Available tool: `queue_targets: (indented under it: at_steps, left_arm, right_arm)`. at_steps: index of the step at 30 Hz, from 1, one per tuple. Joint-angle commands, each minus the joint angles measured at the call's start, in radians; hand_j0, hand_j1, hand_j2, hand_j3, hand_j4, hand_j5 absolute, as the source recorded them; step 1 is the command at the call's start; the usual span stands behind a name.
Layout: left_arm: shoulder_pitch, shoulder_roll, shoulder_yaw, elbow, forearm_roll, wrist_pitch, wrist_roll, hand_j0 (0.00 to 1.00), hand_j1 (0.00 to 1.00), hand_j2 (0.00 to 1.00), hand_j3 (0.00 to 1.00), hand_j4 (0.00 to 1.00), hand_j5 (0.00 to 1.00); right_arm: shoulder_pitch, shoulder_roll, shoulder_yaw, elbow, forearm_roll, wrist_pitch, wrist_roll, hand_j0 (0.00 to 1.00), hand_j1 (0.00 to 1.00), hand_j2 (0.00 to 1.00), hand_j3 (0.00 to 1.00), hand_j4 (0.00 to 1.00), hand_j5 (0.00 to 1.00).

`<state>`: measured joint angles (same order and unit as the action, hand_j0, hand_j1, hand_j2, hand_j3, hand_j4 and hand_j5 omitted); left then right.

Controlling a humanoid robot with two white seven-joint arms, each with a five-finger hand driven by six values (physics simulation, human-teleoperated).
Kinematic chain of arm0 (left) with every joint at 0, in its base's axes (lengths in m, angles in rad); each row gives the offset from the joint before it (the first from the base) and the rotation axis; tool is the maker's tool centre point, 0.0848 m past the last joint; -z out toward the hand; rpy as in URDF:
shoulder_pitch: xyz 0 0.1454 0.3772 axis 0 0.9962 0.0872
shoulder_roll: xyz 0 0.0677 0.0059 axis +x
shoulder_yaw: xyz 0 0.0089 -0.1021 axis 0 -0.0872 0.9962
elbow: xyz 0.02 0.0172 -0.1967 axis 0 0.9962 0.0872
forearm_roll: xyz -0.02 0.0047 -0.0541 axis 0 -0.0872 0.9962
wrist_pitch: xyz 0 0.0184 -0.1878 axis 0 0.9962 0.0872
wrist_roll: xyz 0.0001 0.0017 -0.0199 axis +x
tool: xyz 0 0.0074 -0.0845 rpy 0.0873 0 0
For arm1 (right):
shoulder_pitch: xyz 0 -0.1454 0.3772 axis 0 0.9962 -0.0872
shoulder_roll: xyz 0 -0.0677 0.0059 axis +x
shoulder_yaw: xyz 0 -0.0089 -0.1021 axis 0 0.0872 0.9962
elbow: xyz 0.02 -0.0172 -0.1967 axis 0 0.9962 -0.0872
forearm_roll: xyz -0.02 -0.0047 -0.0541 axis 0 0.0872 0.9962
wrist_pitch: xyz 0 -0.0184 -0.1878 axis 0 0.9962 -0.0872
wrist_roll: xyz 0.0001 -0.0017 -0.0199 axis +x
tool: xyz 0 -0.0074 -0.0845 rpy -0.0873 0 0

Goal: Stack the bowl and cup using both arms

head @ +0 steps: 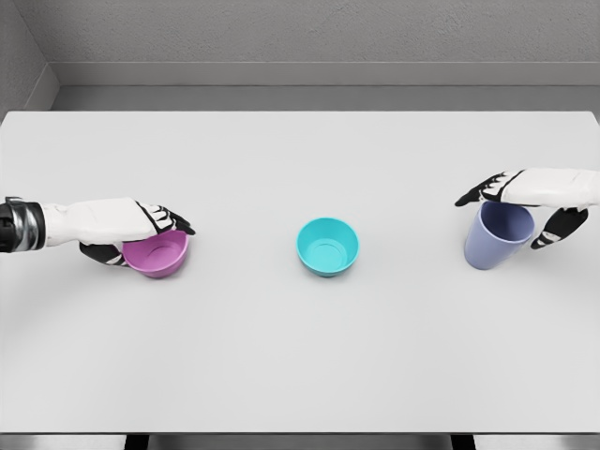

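A pink bowl (157, 255) sits at the left of the white table (300, 356), tilted slightly. My left hand (141, 230) is closed over its far rim, thumb under the near side. A teal bowl (328, 247) stands upright at the table's middle, untouched. At the right, a lavender cup (496, 236) stands upright, and my right hand (525, 202) is open around its upper rim, fingers over the top and thumb down its right side.
The table's far edge faces a grey wall (300, 37) across a strip of grey floor. Bare tabletop lies between the teal bowl and each other object, and along the whole front.
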<state>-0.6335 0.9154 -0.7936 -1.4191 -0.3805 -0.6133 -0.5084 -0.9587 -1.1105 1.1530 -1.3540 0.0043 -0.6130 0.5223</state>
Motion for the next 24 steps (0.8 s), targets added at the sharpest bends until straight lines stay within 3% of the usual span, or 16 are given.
queue_targets:
  at_steps: [1, 9, 24]
  left_arm:
    - [0.000, 0.002, 0.001, 0.000, 0.006, 0.002, 0.001, 0.60, 0.60, 0.60, 0.60, 0.60, 0.60]
    - [0.000, 0.000, 0.004, 0.000, 0.009, 0.002, -0.001, 0.51, 0.51, 0.51, 0.51, 0.51, 0.51]
    - [-0.006, -0.026, 0.008, -0.015, 0.015, 0.002, -0.001, 0.51, 0.51, 0.51, 0.51, 0.51, 0.51]
  right_arm:
    - [0.000, 0.000, -0.001, -0.002, -0.006, 0.002, -0.001, 1.00, 1.00, 1.00, 1.00, 1.00, 1.00]
    - [-0.002, 0.000, -0.001, -0.013, -0.006, 0.002, -0.001, 1.00, 1.00, 1.00, 1.00, 1.00, 1.00]
    - [0.000, 0.000, 0.004, -0.011, -0.006, 0.002, 0.002, 1.00, 1.00, 1.00, 1.00, 1.00, 1.00]
